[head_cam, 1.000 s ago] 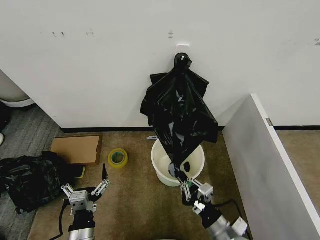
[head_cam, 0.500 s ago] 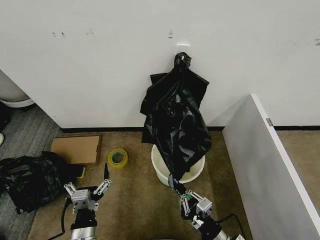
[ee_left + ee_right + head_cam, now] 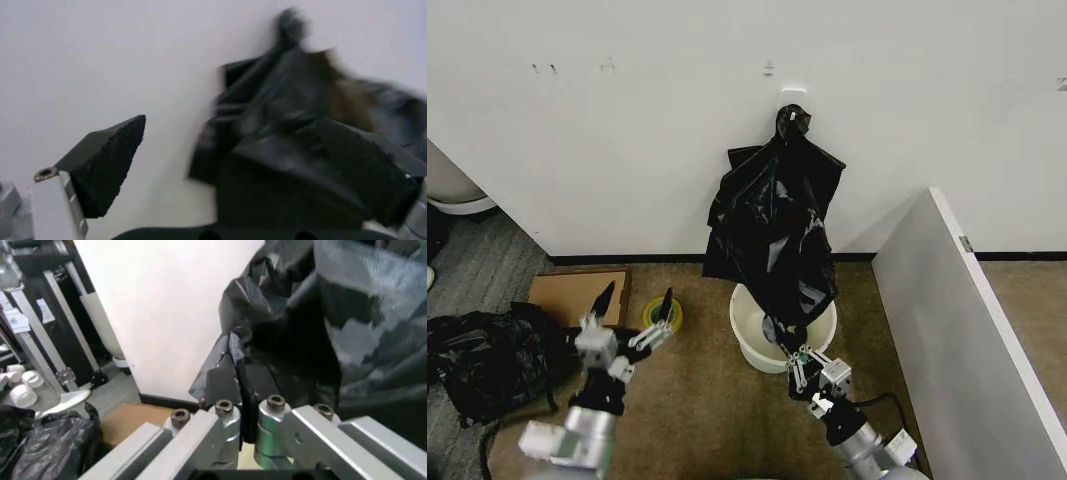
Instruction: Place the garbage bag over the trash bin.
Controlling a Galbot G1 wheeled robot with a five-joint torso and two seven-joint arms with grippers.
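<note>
Black plastic hangs from the wall hook above the trash bin [image 3: 783,328], and the right gripper [image 3: 805,366], jaws pinched shut on the bottom edge of the garbage bag [image 3: 779,262], holds that edge at the bin's near rim — so the bag is not yet off the hook, not yet opened, and nothing is stretched over the rim. Since half a second ago the left gripper [image 3: 632,314], jaws spread wide and empty, has swung up in mid-air toward the hanging garbage bag, and the right has moved back in toward the bin.
</note>
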